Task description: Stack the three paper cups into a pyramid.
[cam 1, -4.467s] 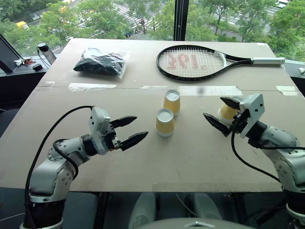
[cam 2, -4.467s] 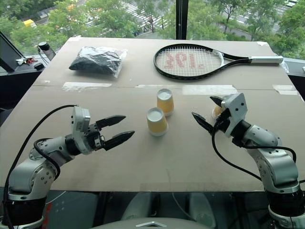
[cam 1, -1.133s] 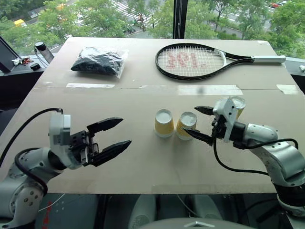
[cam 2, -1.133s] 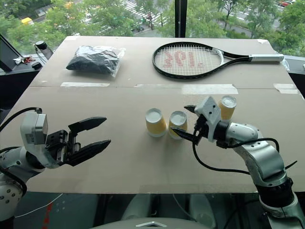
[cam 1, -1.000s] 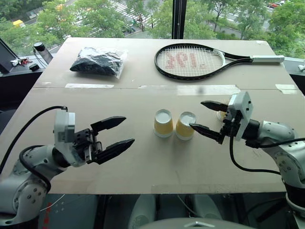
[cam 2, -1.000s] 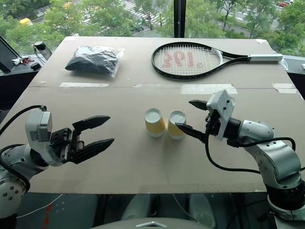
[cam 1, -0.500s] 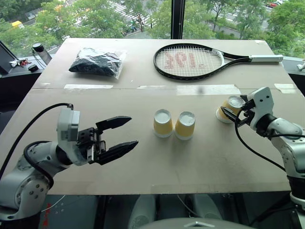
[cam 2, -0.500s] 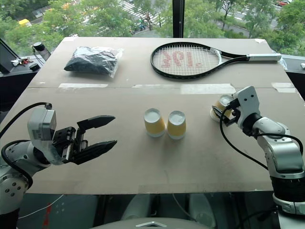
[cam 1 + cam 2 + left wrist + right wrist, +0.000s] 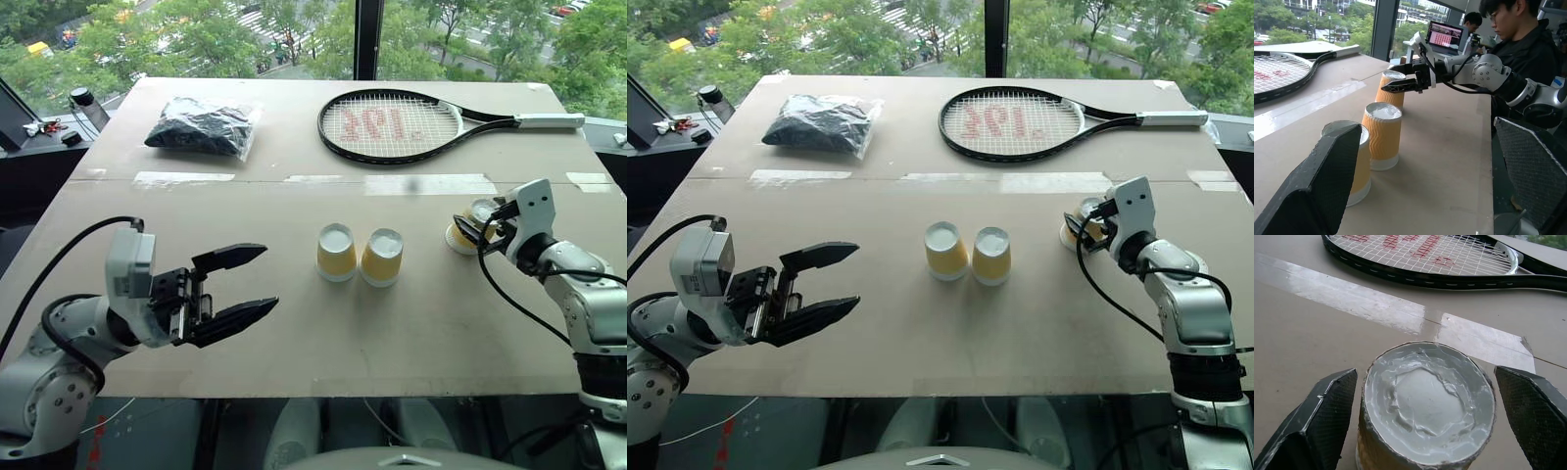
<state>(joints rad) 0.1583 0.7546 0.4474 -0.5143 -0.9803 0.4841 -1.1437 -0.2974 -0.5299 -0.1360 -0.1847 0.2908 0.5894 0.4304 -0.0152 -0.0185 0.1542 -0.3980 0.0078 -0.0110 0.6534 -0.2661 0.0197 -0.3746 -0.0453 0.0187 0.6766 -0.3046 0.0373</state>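
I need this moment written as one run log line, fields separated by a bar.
base: two paper cups upside down, side by side | third paper cup between open right gripper fingers, not gripped | left gripper open, idle

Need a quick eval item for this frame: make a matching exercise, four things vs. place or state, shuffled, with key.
Things:
1. tennis racket
2. third paper cup
3. black bag
4. left pincer

Places or states:
A. open, holding nothing
B. far left part of the table
C. between the right pincer's open fingers
D. far right part of the table, handle pointing right

Pairs: 1-D, 2-C, 3-B, 4-A
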